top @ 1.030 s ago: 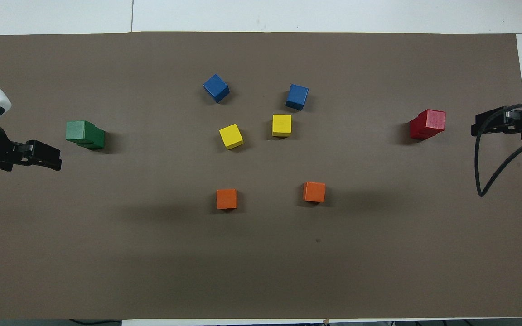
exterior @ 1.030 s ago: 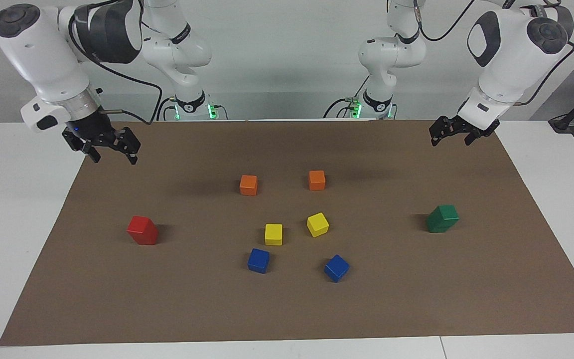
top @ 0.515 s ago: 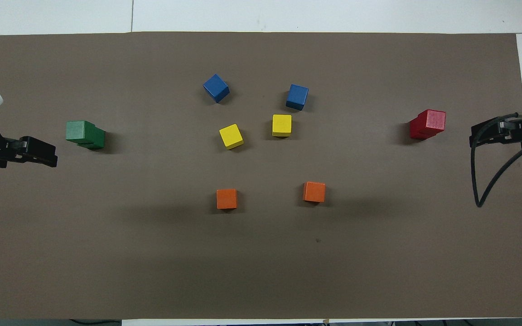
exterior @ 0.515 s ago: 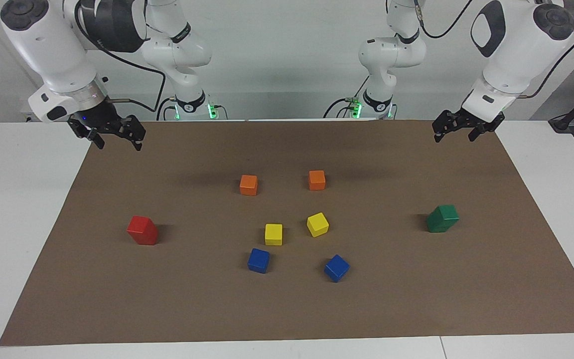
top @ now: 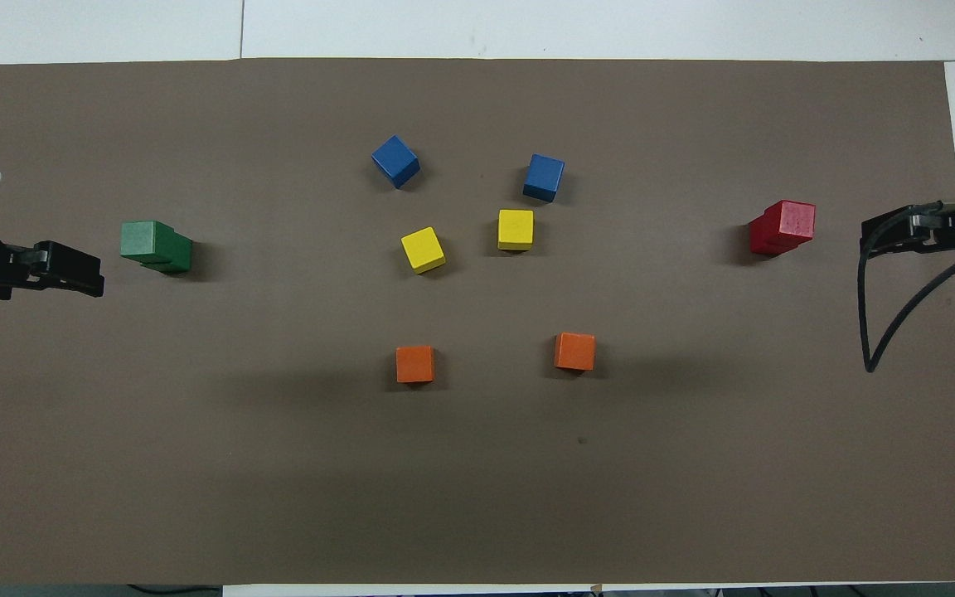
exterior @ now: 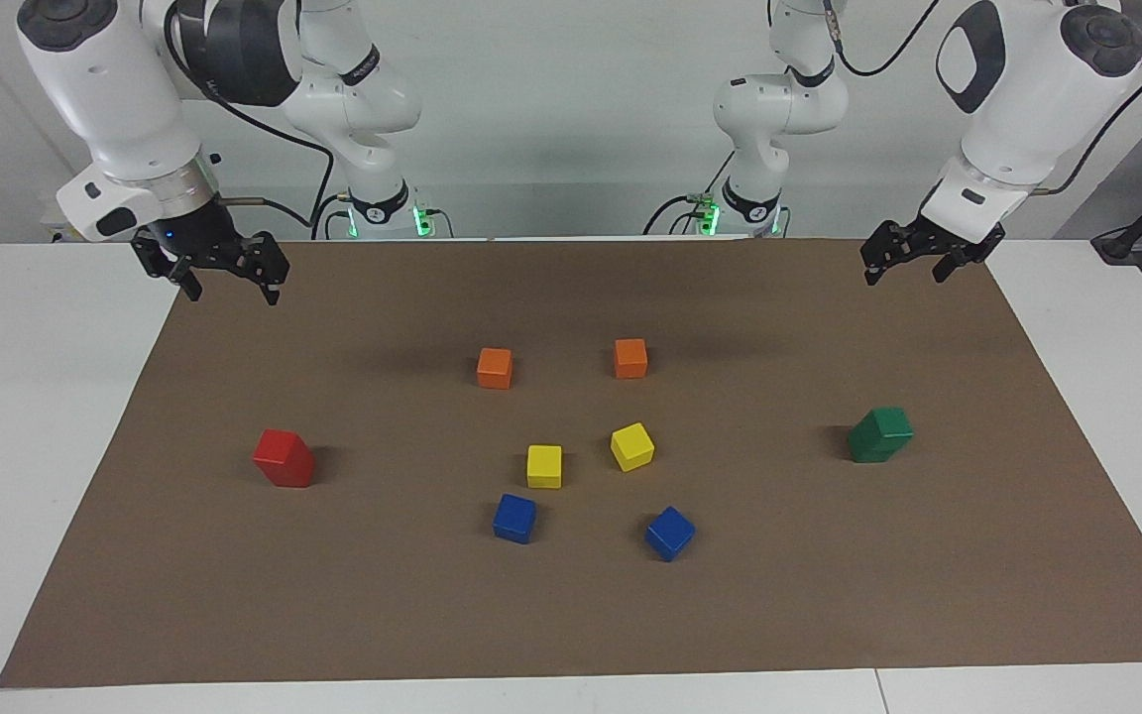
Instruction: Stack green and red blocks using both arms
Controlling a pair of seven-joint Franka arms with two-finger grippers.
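Observation:
Two dark green blocks (exterior: 880,434) stand stacked, the upper one skewed on the lower, toward the left arm's end of the table; the stack also shows in the overhead view (top: 154,245). Two bright red blocks (exterior: 284,457) stand stacked the same way toward the right arm's end, and show in the overhead view (top: 782,226). My left gripper (exterior: 903,266) is open and empty, raised over the mat's edge beside the green stack (top: 71,269). My right gripper (exterior: 229,283) is open and empty, raised over the mat's edge beside the red stack (top: 892,235).
On the brown mat (exterior: 571,615) in the middle lie two orange cubes (exterior: 495,367) (exterior: 630,358), two yellow cubes (exterior: 544,466) (exterior: 632,446) and two blue cubes (exterior: 514,518) (exterior: 670,533). White table surrounds the mat.
Both grippers have hardly moved. No block has moved.

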